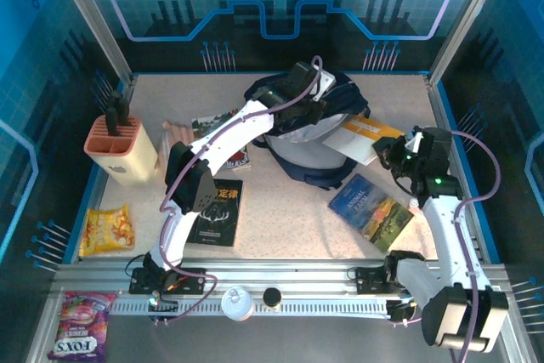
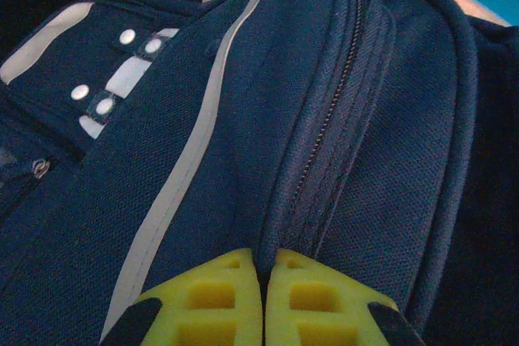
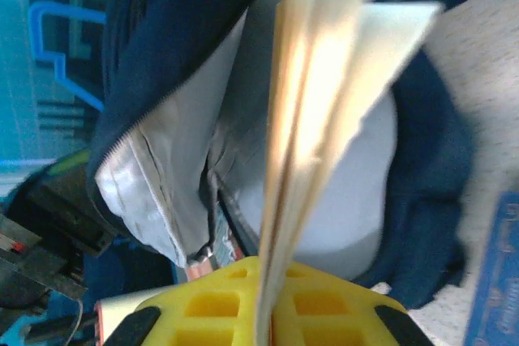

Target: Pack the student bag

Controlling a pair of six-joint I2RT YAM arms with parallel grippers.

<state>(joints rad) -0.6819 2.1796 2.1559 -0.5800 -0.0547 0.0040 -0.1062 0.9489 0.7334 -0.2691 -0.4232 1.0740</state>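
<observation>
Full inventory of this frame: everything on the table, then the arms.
student bag: 1, navy with pale lining, far centre, mouth open
held book: 1, white and yellow, at bag mouth
blue book: 1, blue, right of bag, flat
black book: 1, black, near-left of bag, flat
part-hidden book: 1, dark, under left arm
holder: 1, peach, far left, black items standing in it
pink item: 1, pale pink, beside holder, unidentifiable
yellow packet: 1, yellow, left edge
sweets packet: 1, pink-purple, near-left corner
white cap: 1, white, near rail
black knob: 1, black, near rail
left pincer: 1, yellow fingers, shut on bag fabric by zip
right pincer: 1, yellow fingers, shut on held book
</observation>
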